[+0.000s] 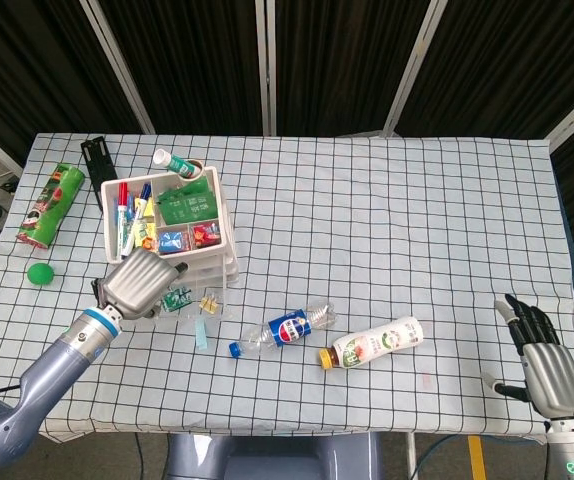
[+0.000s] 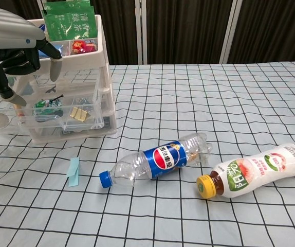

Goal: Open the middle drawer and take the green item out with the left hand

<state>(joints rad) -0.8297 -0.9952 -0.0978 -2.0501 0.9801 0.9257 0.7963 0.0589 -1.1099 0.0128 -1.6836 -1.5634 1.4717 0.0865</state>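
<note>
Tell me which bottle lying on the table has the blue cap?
The clear Pepsi bottle with the blue label, lying nearer the drawer unit. The other bottle, white with a pink picture, has a yellow cap.

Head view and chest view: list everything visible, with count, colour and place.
Drawer unit: one, white and clear, table's left; a drawer pulled open, top tray full of small items.
Green packet: one, in the top tray.
Pepsi bottle: one, clear, blue label, lying centre front.
Drink bottle: one, white, yellow cap, lying right of it.
Chip can: one, green, far left.
Ball: one, green, left edge.
Paper strip: one, pale blue, before the drawers.
Left hand: over the open drawer.
Right hand: open, front right.
</note>
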